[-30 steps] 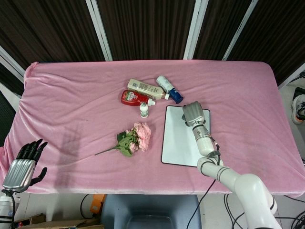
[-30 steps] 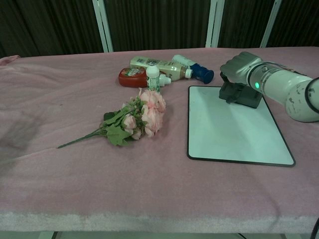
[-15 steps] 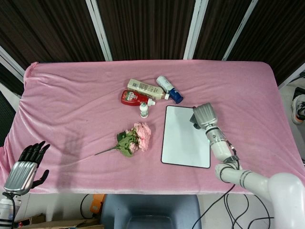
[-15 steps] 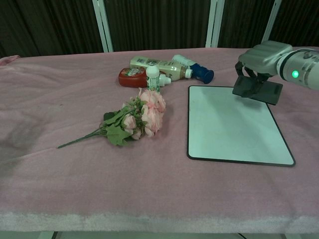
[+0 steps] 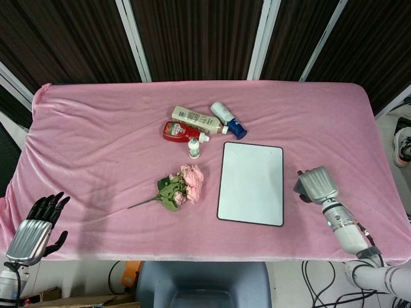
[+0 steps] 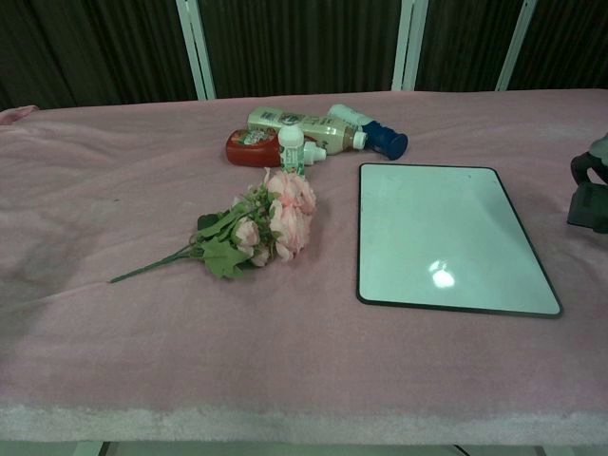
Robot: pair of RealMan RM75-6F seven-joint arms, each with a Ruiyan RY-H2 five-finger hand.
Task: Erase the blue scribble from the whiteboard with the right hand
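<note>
The whiteboard [image 5: 250, 183] [image 6: 446, 233] lies flat on the pink cloth right of centre, its surface plain white with no blue mark showing. My right hand [image 5: 315, 185] hangs over the cloth to the right of the board, apart from it, and grips a dark eraser [image 6: 589, 205] that shows only at the chest view's right edge. My left hand [image 5: 33, 229] is at the table's near left corner, fingers spread, holding nothing.
A pink flower bunch [image 5: 180, 186] [image 6: 261, 228] lies left of the board. Behind the board's far left corner lie a cream bottle [image 5: 196, 119], a red bottle [image 5: 178, 131], a small white bottle [image 5: 193, 147] and a blue-capped bottle [image 5: 228, 120].
My right hand has carried the eraser off the board's far right corner, moving right and toward me, to beyond the board's right edge. The left hand barely shifted.
</note>
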